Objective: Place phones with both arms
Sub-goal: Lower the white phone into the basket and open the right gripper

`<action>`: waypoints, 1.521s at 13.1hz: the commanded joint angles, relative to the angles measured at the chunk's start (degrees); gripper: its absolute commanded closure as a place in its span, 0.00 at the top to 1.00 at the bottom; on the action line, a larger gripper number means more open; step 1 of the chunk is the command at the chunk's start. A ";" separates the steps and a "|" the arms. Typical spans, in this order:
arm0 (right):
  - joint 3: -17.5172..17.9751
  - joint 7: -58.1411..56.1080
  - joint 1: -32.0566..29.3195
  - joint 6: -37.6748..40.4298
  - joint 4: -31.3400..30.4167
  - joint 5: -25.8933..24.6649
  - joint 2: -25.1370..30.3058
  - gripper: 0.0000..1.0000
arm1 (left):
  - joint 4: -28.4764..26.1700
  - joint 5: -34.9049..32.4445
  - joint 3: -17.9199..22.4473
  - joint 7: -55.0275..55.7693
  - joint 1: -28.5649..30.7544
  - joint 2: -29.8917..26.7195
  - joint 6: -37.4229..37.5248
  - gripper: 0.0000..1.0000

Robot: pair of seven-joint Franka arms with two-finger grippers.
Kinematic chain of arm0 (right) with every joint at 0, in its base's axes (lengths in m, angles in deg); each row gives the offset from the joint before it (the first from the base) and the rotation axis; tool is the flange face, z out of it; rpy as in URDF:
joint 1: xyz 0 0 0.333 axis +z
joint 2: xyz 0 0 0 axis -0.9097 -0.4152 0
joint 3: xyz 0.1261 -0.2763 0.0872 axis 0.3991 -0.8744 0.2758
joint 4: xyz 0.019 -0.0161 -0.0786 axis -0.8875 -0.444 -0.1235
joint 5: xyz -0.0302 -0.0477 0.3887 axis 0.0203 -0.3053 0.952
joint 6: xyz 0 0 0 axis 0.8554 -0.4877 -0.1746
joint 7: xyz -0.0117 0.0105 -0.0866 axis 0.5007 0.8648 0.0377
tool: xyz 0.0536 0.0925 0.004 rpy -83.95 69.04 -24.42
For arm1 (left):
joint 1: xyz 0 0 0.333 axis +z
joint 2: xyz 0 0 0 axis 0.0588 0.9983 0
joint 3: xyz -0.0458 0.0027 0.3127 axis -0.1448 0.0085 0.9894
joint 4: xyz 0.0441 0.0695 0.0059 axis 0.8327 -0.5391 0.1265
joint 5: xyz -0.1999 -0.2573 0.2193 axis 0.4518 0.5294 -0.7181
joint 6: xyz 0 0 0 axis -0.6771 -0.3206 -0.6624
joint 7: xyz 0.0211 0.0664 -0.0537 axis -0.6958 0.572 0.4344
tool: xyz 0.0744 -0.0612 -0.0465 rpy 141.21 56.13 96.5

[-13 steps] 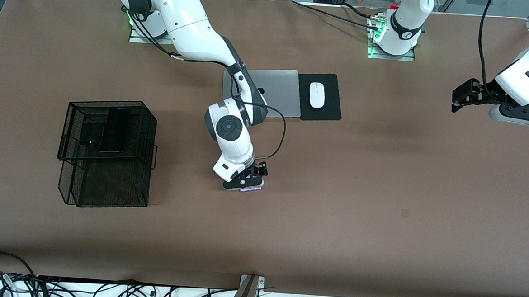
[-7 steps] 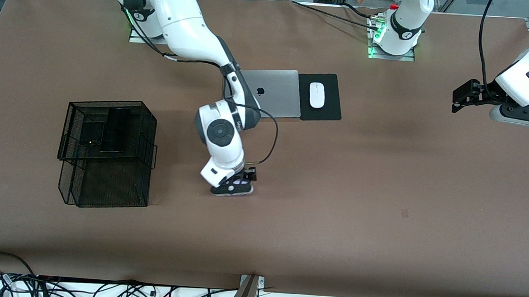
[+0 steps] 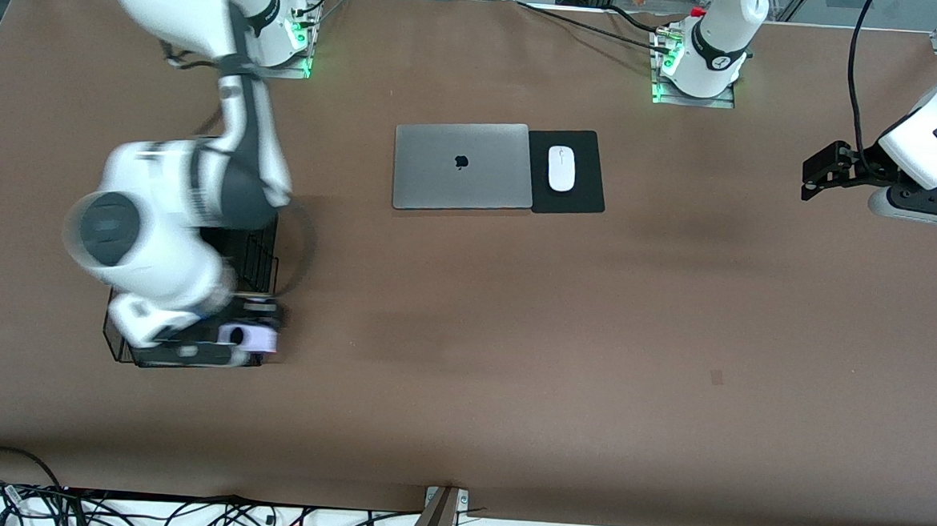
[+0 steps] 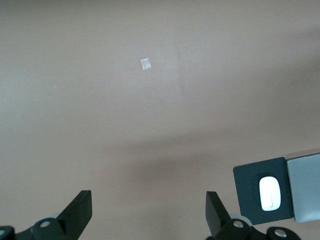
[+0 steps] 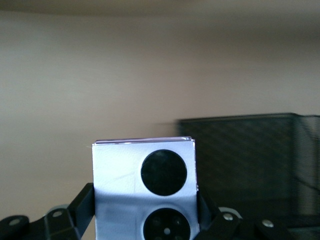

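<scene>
A squarish pale lilac-white phone (image 3: 254, 338) (image 5: 117, 170) with two black circles sits between the fingers (image 5: 84, 201) of my right gripper (image 3: 233, 339) (image 5: 145, 212), which is shut on its two side edges. The gripper hangs over the corner of the black wire basket (image 3: 259, 246) (image 5: 250, 150) that lies nearest the front camera. The right arm reaches from its base across the basket and hides most of it. My left gripper (image 3: 811, 173) (image 4: 148, 212) waits open above bare table at the left arm's end, with nothing between its fingers.
A closed silver laptop (image 3: 457, 166) (image 4: 306, 187) lies mid-table near the bases. Beside it, a white mouse (image 3: 561, 168) (image 4: 269, 194) rests on a black pad (image 3: 584, 198). A small tape mark (image 3: 717, 377) (image 4: 146, 64) is on the brown tabletop.
The right arm has swung quickly from mid-table toward its own end, carrying the lilac-white phone to the basket. The left arm has stayed still.
</scene>
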 commanded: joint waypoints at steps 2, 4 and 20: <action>0.00 -8.90 -7.17 -0.31 -5.46 1.15 0.17 0.04 | 0.75 0.64 1.03 -0.31 -1.07 -0.09 0.19 1.00; 0.09 -9.71 -8.69 -1.02 -5.56 2.91 -2.02 0.04 | 0.75 0.81 1.21 -1.80 -1.07 -0.17 -0.25 1.00; 2.21 -10.07 -10.01 -6.56 -9.96 6.69 -5.11 1.00 | 3.13 0.72 1.91 -2.42 -0.64 -0.61 -2.10 1.00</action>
